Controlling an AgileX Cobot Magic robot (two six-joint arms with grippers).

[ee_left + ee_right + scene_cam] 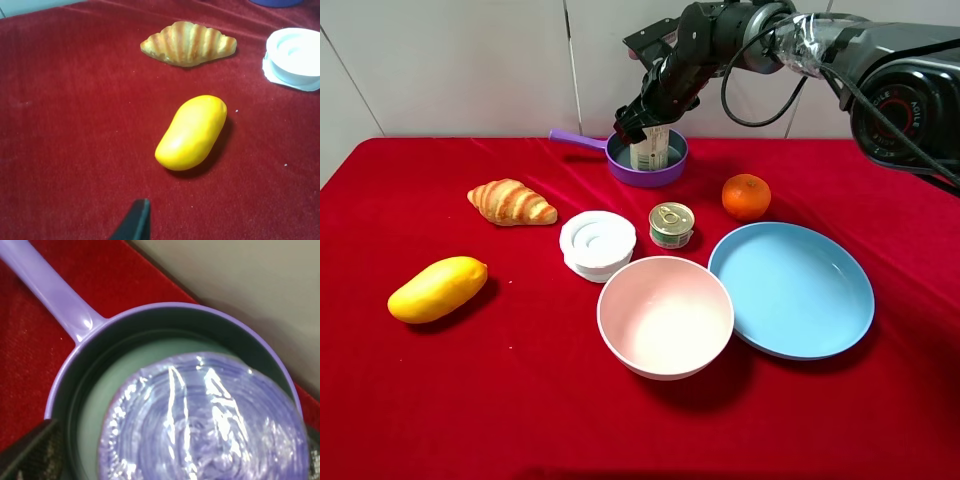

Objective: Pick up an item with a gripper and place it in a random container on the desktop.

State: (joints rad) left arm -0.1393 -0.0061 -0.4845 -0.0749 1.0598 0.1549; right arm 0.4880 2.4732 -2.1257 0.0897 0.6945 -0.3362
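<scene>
**Right claw** [638,122]: poised over the purple saucepan [620,168], near the middle of the far edge of the red surface [520,400]. Its fingers [30,452] flank the lilac top of the canister [650,152], which stands upright inside the saucepan. The wrist view shows a gap beside one finger. Whether the claw is clenched on the canister or released cannot be told. The saucepan's handle [575,140] runs along the far edge toward the left.

**Middle of the surface:** a gold-lidded tin [672,224], with a white ridged jar [597,243] just beside it and an orange [746,196] near it.

**Toward the left edge:** a croissant [512,202] and a mango [437,289].

**Toward the near edge:** a pink bowl [665,260] just beside a blue plate [800,290].

**Left claw** [136,222]: only one dark fingertip shows, near the mango, so its state cannot be told.
</scene>
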